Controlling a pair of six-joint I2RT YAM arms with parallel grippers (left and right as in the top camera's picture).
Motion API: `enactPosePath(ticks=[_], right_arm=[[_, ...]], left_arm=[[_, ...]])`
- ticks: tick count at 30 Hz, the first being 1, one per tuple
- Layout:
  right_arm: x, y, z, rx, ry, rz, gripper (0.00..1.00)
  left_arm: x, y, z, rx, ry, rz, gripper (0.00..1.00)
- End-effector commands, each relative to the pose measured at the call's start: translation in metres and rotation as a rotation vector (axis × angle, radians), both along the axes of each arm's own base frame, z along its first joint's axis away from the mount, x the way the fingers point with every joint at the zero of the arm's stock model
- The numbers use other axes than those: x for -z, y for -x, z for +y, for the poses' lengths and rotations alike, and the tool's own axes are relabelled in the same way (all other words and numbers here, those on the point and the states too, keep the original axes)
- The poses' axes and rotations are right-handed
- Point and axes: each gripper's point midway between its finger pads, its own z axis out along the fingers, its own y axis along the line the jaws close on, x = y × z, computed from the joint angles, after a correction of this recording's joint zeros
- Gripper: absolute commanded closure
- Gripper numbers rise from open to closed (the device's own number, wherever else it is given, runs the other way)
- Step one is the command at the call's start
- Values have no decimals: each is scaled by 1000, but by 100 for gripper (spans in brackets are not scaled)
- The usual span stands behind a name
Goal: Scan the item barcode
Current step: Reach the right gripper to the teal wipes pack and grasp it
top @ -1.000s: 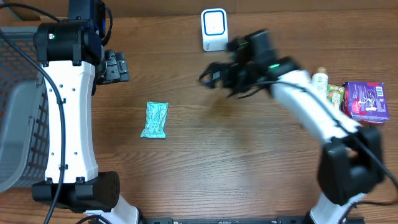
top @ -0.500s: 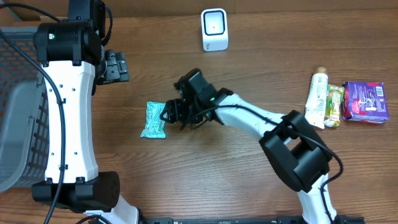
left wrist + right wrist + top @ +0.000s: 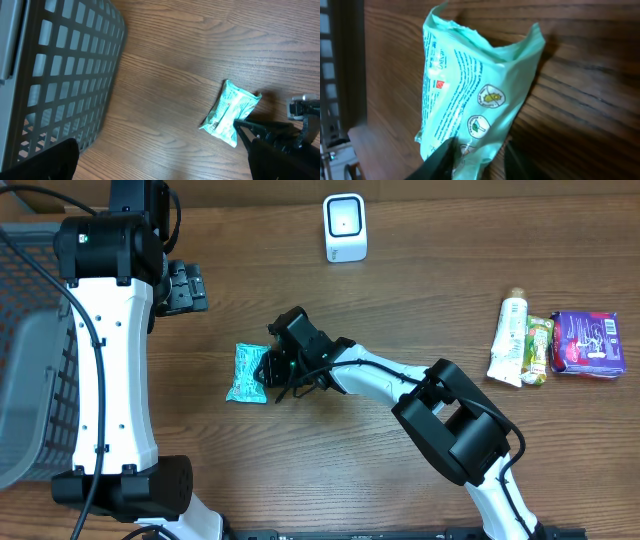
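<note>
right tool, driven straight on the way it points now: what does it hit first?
The green packet. Its near end sits between the fingers of the right tool; whether they grip it is unclear. Straight past it, only the table shows.

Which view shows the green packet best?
The right wrist view: the green packet fills the frame, its print and icons visible, with the right gripper straddling its end. The overhead view shows it small, at the gripper's tips. The left wrist view shows it small, off to the right.
</note>
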Motion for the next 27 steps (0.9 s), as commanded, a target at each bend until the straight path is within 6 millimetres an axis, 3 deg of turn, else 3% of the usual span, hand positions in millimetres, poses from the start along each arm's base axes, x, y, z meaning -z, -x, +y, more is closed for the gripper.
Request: enactPosePath(ticks=[1,4,8,11,12,16,19,22,27], right_arm=[[14,0,-4,16,35,3,74],[15,0,-5,18,41,4,84],[14,-3,-5,24,40,-4,86],[12,-9,-3,40,39,-41,62],[10,-11,-1,47,35,-61,58],[12,-20,4,126,56,-108,49],[20,-19,10,137,69,-146,49],[35,-13,12,142,100,-152,53],[46,-7,9,146,135,-128,75]], left_arm=[[-9,1,1,8,-9,-28,0],[-9,1,1,8,-9,-28,0],[-9,1,1,8,-9,-28,0],[-9,1,1,8,-9,-28,0],[-9,1,1,8,-9,-28,0],[-9,1,1,8,-9,-28,0],[-9,1,1,8,-9,-28,0],[-9,1,1,8,-9,-28,0],[-9,1,1,8,-9,-28,0]])
